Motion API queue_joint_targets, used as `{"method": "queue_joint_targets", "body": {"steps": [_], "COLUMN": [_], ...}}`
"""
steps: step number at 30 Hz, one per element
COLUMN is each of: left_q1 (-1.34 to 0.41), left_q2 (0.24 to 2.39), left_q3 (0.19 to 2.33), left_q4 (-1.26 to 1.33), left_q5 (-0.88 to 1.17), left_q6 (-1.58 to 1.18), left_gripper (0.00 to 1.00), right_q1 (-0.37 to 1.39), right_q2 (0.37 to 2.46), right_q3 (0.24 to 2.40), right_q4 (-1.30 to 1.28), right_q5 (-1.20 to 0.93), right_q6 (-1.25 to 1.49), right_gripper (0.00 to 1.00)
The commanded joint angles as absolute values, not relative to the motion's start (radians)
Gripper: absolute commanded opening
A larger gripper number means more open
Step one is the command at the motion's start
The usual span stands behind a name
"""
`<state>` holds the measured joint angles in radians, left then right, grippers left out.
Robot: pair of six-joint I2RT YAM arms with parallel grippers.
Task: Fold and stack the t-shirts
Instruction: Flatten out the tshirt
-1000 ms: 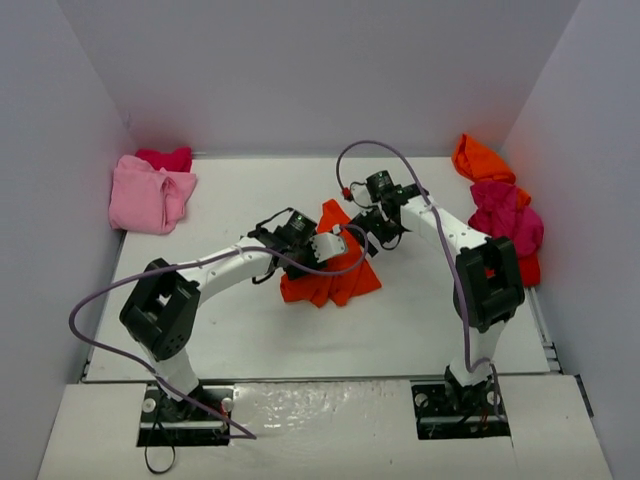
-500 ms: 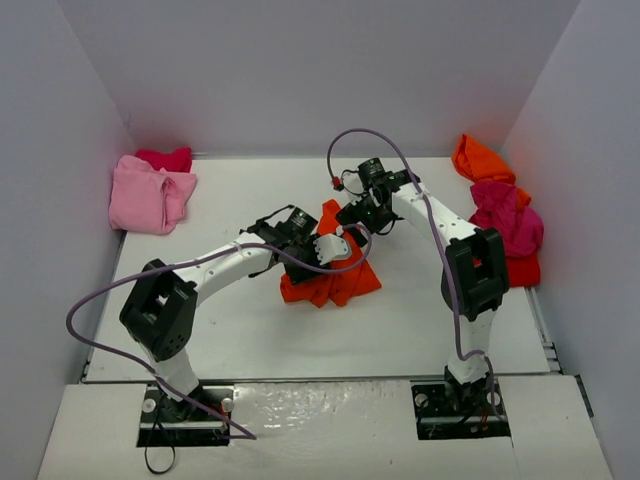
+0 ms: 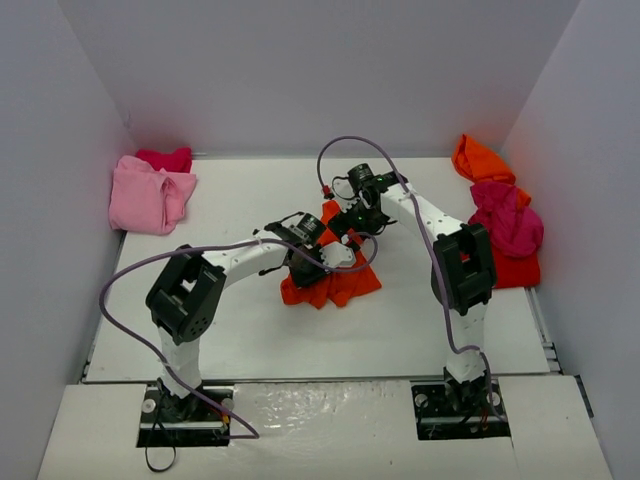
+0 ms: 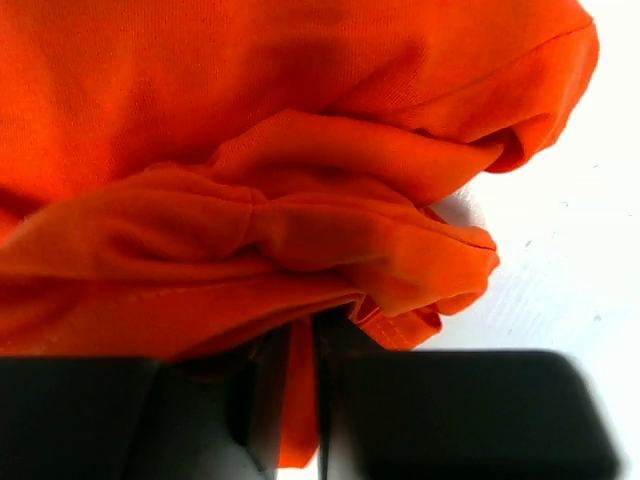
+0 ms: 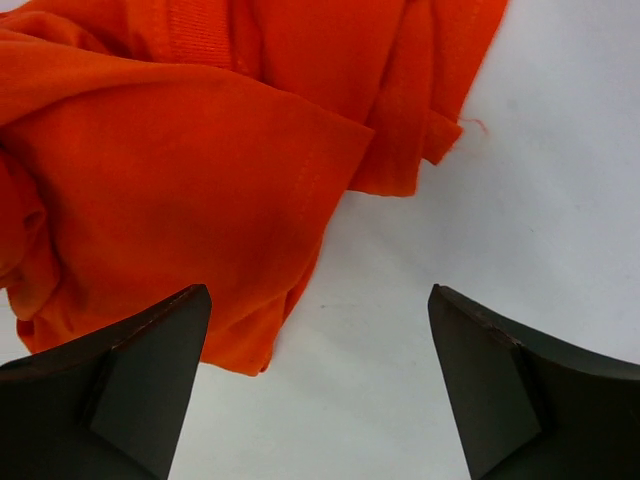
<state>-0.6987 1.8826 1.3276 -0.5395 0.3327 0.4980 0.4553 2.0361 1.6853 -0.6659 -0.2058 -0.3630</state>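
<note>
A bright orange-red t-shirt (image 3: 335,278) lies crumpled at the middle of the table. My left gripper (image 3: 318,262) is down on it and shut on a fold of its cloth (image 4: 300,400), which fills the left wrist view. My right gripper (image 3: 352,222) is open and empty just above the shirt's far edge; in the right wrist view the shirt (image 5: 180,170) lies left of the gap between the fingers, with bare table under them. A light pink tee (image 3: 148,195) and a magenta one (image 3: 165,158) lie at the far left. Orange (image 3: 480,160), magenta (image 3: 505,218) and red (image 3: 520,268) tees are piled at the right wall.
White walls close in the table on the left, back and right. The left arm's purple cable (image 3: 130,300) loops over the near left table. The right arm's cable (image 3: 345,150) arcs above the far middle.
My right gripper has moved left over the orange-red shirt's far edge. My left gripper has turned and shifted slightly right on the shirt, and closed on the cloth.
</note>
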Motion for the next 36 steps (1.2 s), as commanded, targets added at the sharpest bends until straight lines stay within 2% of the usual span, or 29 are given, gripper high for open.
{"method": "queue_joint_targets", "body": {"steps": [1, 2, 8, 13, 21, 26, 32, 33, 36], "left_q1": [-0.7, -0.7, -0.703, -0.703, -0.702, -0.686, -0.752, -0.761, -0.771], "left_q2": [1.866, 1.87, 1.804, 1.666, 1.475, 1.399, 1.395, 1.385, 1.357], "left_q3": [1.392, 1.393, 1.394, 1.437, 1.544, 1.471, 1.347, 1.335, 1.324], "left_q4": [-0.552, -0.554, -0.615, -0.78, -1.209, -1.304, -1.4, -1.409, -1.454], "left_q5": [0.356, 0.354, 0.38, 0.389, 0.512, 0.631, 0.629, 0.638, 0.675], "left_q6": [0.504, 0.506, 0.532, 0.586, 0.651, 0.701, 0.758, 0.76, 0.781], "left_gripper": [0.04, 0.0, 0.0, 0.0, 0.0, 0.0, 0.0, 0.03, 0.21], "right_q1": [0.495, 0.504, 0.536, 0.559, 0.506, 0.421, 0.411, 0.413, 0.416], "right_q2": [2.051, 2.058, 2.122, 2.242, 2.392, 2.488, 2.462, 2.442, 2.345], "right_q3": [1.718, 1.715, 1.729, 1.805, 2.03, 2.215, 2.207, 2.198, 2.176], "right_q4": [-0.72, -0.721, -0.724, -0.758, -0.765, -0.764, -0.753, -0.75, -0.743], "right_q5": [-0.269, -0.263, -0.247, -0.223, 0.058, 0.164, 0.256, 0.251, 0.19], "right_q6": [-0.367, -0.367, -0.357, -0.345, -0.342, -0.334, -0.38, -0.382, -0.376], "right_gripper": [0.87, 0.88, 0.88, 0.81, 0.82, 0.83, 0.88, 0.89, 0.96]}}
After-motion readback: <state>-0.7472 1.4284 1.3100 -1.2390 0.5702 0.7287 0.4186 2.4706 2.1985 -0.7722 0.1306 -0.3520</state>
